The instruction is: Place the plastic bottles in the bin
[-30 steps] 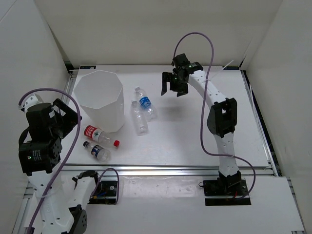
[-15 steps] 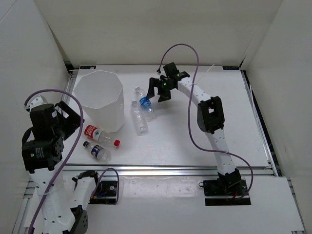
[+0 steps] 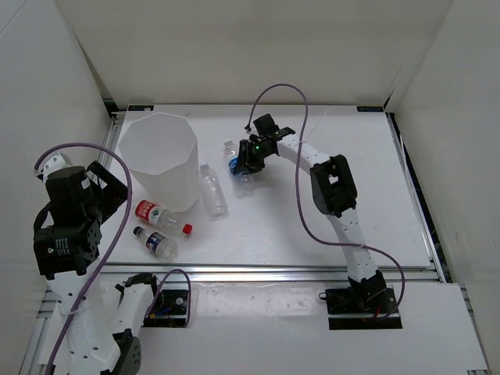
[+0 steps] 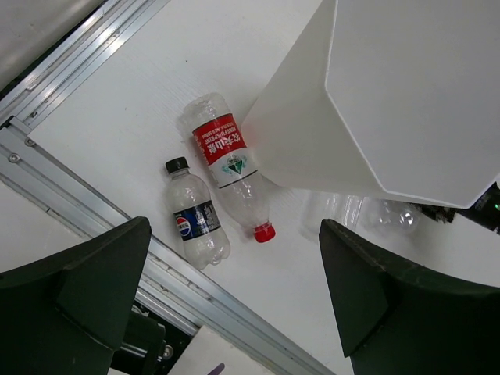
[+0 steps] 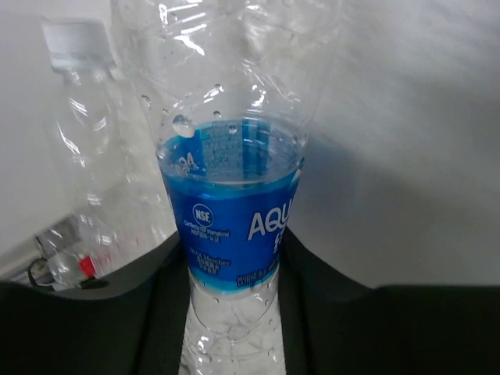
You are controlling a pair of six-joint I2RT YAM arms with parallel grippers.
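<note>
My right gripper (image 3: 244, 158) is shut on the blue-labelled bottle (image 3: 235, 162), which lies on the table just right of the bin (image 3: 160, 160). In the right wrist view the black fingers (image 5: 312, 289) press both sides of that bottle (image 5: 234, 211) below its label. The unlabelled bottle (image 3: 211, 190) lies beside the bin's right wall. The red-labelled, red-capped bottle (image 3: 160, 215) and the dark-capped bottle (image 3: 155, 242) lie in front of the bin. My left gripper (image 4: 234, 238) hangs open high above these two bottles (image 4: 226, 156) (image 4: 195, 223), holding nothing.
The tall white faceted bin (image 4: 406, 94) stands open-topped at the back left. An aluminium rail (image 3: 273, 269) runs along the table's near edge, and white walls enclose the back and both sides. The unlabelled bottle (image 5: 86, 156) lies close to the left of the held one.
My right gripper swung left and down onto the blue-labelled bottle and shut on it. The unlabelled bottle shifted left toward the bin. The left arm hardly moved.
</note>
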